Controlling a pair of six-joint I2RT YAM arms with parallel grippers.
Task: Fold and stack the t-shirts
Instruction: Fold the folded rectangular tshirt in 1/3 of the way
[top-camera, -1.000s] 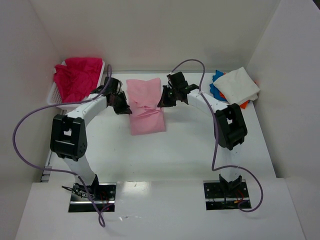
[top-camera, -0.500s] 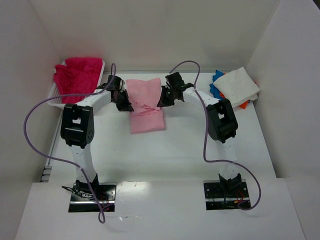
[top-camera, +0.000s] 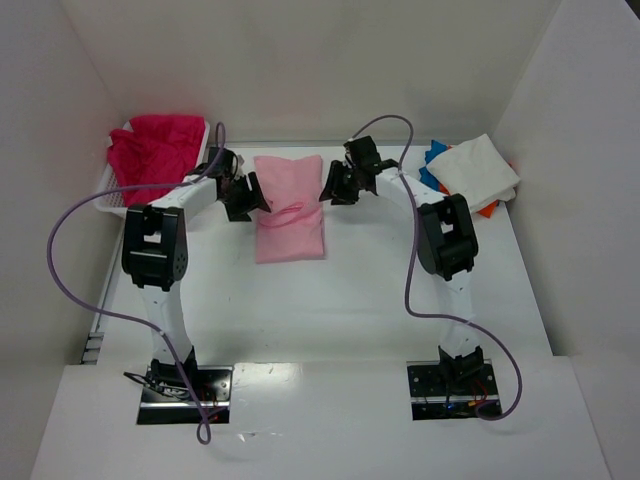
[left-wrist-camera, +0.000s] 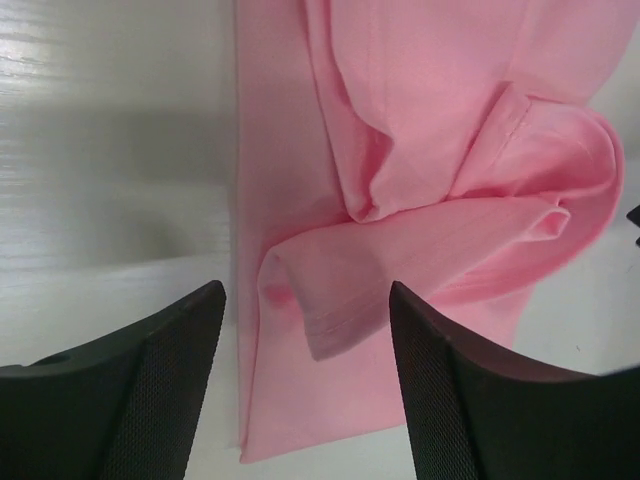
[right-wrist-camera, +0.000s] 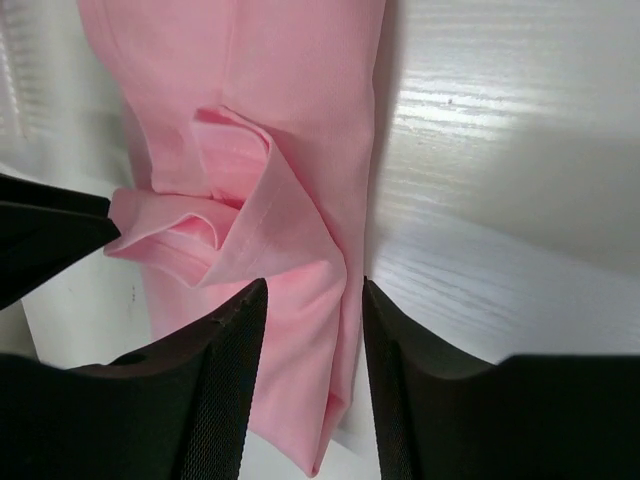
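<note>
While the red shirt (top-camera: 155, 155) sits heaped in the basket (top-camera: 106, 196) at far left, I see my left gripper (left-wrist-camera: 305, 295) spread open and empty at the left edge of the pink shirt (top-camera: 288, 218), which lies folded mid-table with a rumpled flap on top. My right gripper (right-wrist-camera: 313, 287) stands parted and empty at its right edge; the white shirt (top-camera: 480, 170) lies far right.
</note>
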